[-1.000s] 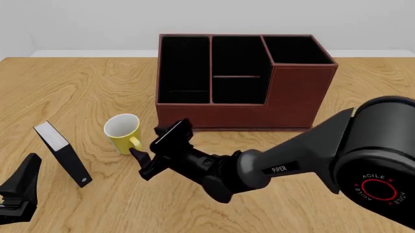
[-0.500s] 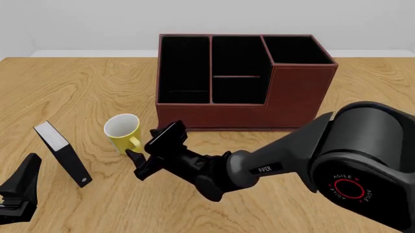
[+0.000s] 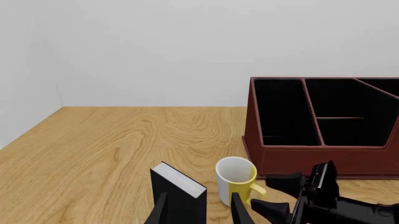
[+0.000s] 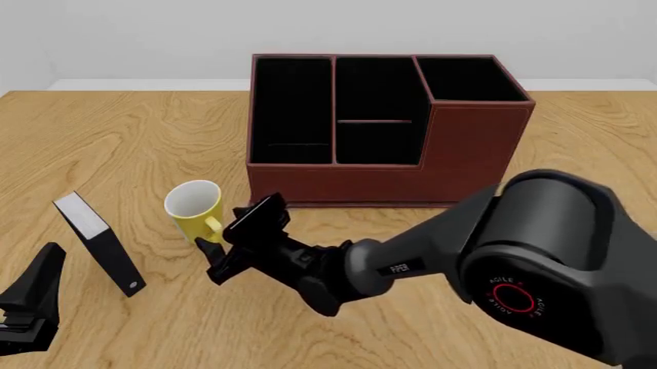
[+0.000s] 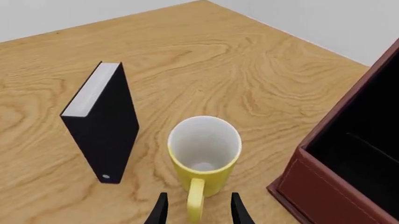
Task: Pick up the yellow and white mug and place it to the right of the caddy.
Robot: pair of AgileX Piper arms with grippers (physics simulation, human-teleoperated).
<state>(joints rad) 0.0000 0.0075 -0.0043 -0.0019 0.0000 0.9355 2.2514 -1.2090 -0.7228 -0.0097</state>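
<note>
The mug point(image 4: 194, 210) stands upright on the surface point(image 4: 123, 138), to the left of the caddy point(image 4: 382, 127) and just in front of its near-left corner, with its handle turned toward the near side. It has not been lifted yet.

The right gripper point(image 4: 218, 248) reaches across from the right and sits low at the mug's near side. In the right wrist view its two fingers point(image 5: 159, 210) stand apart, one on either side of the handle point(image 5: 195, 200), and do not seem to press on it. So the gripper is open and bracketing the handle, with the grasp not yet made.

The left gripper point(image 4: 26, 307) waits at the near-left edge of the surface, well apart from the mug. In the left wrist view its fingers point(image 3: 160, 211) are spread and empty, with a black and white book point(image 4: 98, 242) standing on end just ahead of them, to the left of the mug.

By this reading, the task is in its early part: the approach looks finished, and everything else remains. The gripper has to close on the handle, raise the mug, carry it past the front of the caddy, and set it down on the bare surface to the caddy's right. The book stands close to the mug, so a swing to the left could knock it over.
</note>
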